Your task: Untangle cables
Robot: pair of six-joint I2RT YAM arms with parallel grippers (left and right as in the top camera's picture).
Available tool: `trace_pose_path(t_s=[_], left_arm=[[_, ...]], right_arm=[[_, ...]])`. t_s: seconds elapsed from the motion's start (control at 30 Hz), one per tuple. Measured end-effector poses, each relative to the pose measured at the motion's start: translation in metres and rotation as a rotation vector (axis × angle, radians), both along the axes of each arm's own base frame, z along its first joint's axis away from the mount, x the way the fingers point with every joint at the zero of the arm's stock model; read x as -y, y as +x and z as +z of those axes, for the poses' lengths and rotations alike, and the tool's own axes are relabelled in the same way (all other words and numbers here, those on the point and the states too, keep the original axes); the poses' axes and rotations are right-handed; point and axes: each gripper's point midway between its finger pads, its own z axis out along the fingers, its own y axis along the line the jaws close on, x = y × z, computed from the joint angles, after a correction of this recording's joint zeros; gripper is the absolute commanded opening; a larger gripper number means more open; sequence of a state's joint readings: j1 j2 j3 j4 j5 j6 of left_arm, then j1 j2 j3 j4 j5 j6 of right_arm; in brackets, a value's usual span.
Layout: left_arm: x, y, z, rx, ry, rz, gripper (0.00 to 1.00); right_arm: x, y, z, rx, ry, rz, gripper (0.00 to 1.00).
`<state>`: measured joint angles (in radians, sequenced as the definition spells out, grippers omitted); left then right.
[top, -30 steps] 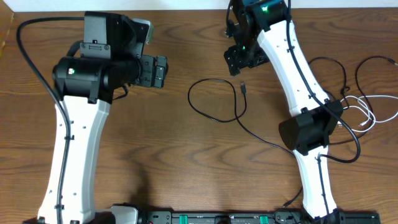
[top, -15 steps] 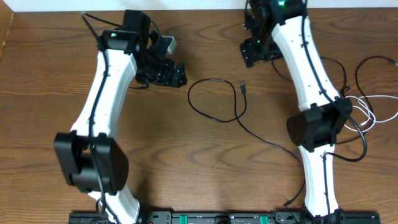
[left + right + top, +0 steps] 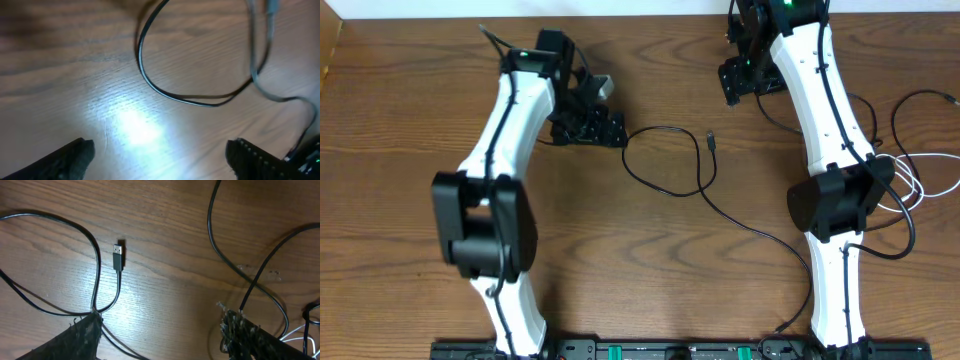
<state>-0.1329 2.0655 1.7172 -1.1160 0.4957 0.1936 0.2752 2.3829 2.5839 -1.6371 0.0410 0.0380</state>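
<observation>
A thin black cable (image 3: pixel 658 190) lies in a loop at mid-table, its small plug (image 3: pixel 712 141) at the loop's right side. More black cables (image 3: pixel 873 118) and a white one (image 3: pixel 918 186) are bunched at the right, behind the right arm. My left gripper (image 3: pixel 603 126) is open just left of the loop; in the left wrist view the loop (image 3: pixel 190 100) lies ahead of the empty left gripper (image 3: pixel 160 150). My right gripper (image 3: pixel 740 80) is open at the back. The right wrist view shows the plug (image 3: pixel 118 256) and cable strands ahead of the right gripper (image 3: pixel 160 330).
The right arm (image 3: pixel 830 130) stretches over a cable of the right bunch. The table's far edge (image 3: pixel 640 16) is behind both grippers. A rail of equipment (image 3: pixel 650 350) lines the front edge.
The left arm has stretched out and carried its gripper right, up to the loop's left edge. The right gripper has drifted right and back. The cables have not moved.
</observation>
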Motion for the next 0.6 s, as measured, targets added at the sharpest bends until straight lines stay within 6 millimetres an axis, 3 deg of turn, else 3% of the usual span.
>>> trace_pose_path(t_s=[0.17,0.6], left_arm=[[0.008,-0.003,-0.028,-0.059,0.009,-0.026,0.86],[0.022,-0.002,-0.038,-0.018,0.104,-0.085,0.85]], right_arm=[[0.0,0.0,0.0,0.0,0.0,0.0,0.74],[0.0,-0.001,0.0,-0.003,0.0,0.001,0.75]])
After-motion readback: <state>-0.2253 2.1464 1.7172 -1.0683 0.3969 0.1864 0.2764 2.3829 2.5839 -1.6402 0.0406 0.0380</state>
